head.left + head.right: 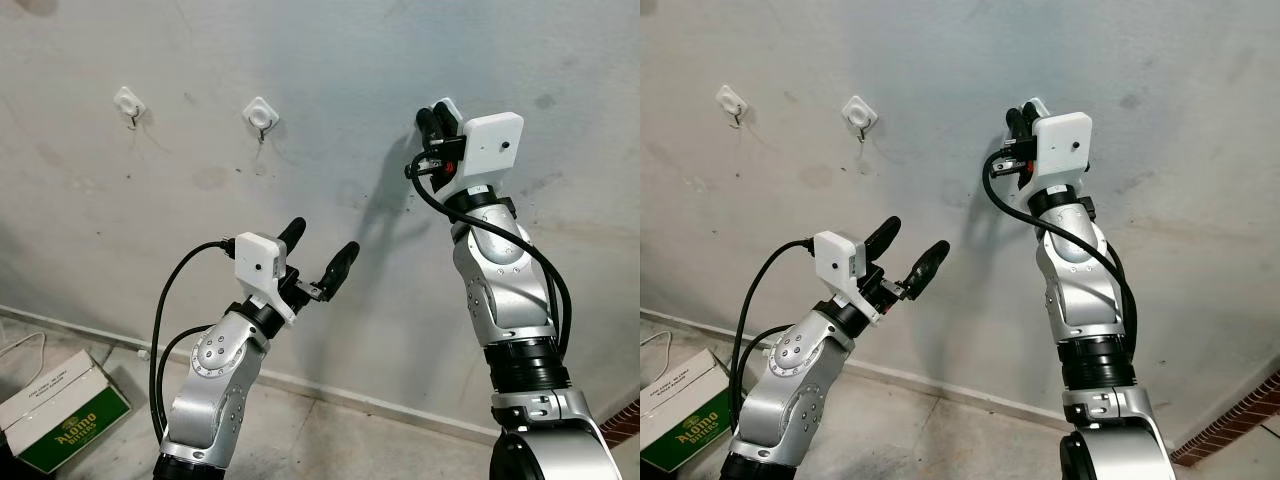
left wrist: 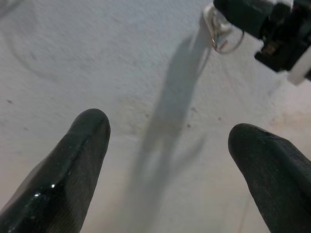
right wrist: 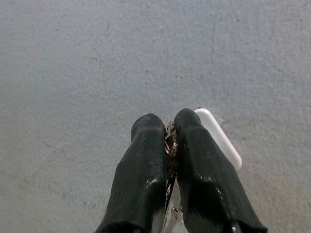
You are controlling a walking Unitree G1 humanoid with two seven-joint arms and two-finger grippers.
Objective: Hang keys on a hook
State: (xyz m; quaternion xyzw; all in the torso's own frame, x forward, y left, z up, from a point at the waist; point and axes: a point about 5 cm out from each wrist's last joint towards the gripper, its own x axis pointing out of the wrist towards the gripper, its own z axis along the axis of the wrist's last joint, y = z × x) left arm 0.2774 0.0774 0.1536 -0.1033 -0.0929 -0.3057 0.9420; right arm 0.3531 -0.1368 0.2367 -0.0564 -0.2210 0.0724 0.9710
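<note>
Left eye view first: we count three white hook plates on the grey wall. Going from the left, the first hook and the second hook sit near each other, high up, and each carries a small dark metal prong. The third hook lies well apart to the right, and in this view it is mostly hidden behind the right pincer; the right wrist view shows its white rounded plate just beside one black finger.

Low at the left, on the floor against the wall, we see one white and green cardboard box.

We count two arms. The left arm rises from below, elbow bent, and its left pincer points up toward the wall with its two fingers spread wide apart and nothing between them. It stands below the second hook, away from the wall.

The right arm stands nearly upright, wrist bent forward, so that the right pincer presses its tips at the wall, at the third hook. Its two fingers are drawn together, and in the right wrist view we see small bits of metal, the keys, nipped between them. The left wrist view shows a thin wire ring hanging just below the white plate, beside the dark fingers. We cannot tell whether the ring is already over the prong or only touching it.
</note>
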